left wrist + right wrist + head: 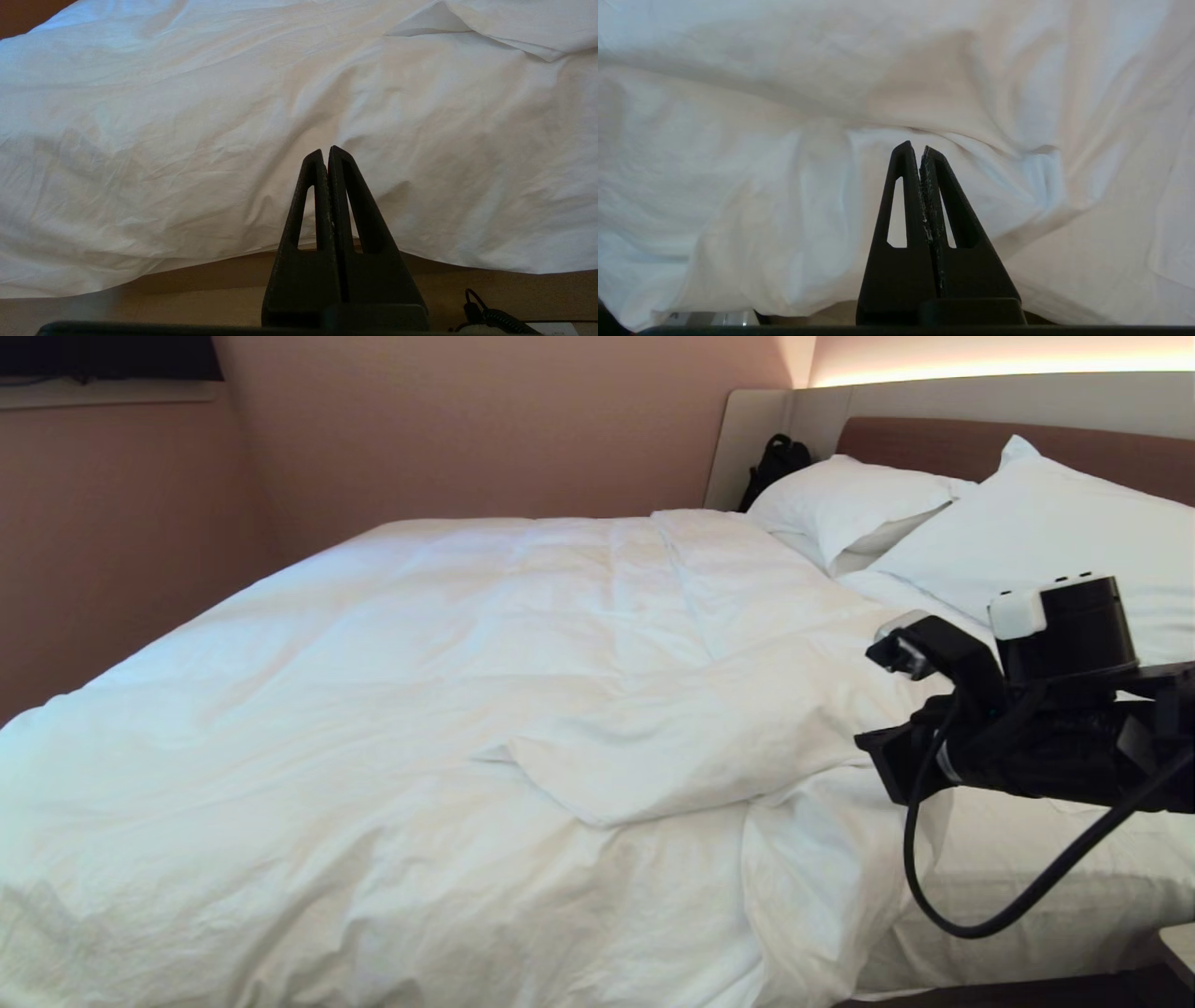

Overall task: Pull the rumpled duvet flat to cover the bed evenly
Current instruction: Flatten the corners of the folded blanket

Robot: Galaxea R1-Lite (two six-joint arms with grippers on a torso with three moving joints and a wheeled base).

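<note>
R gripper (920,151) at 4 o'clock in head view, fingers pressed together, nothing between them, tips just short of duvet (448,709) folds. L gripper (325,155) also closed, empty, low by duvet's hanging edge. Duvet rumpled across bed (1018,887), corner folded back toward centre. Pillows (943,523) at 2 o'clock by headboard (934,443).

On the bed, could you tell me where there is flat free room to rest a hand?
The duvet lies broad and fairly flat between the far wall and its folded-back corner. It is crowded near the pillows and right tool.
</note>
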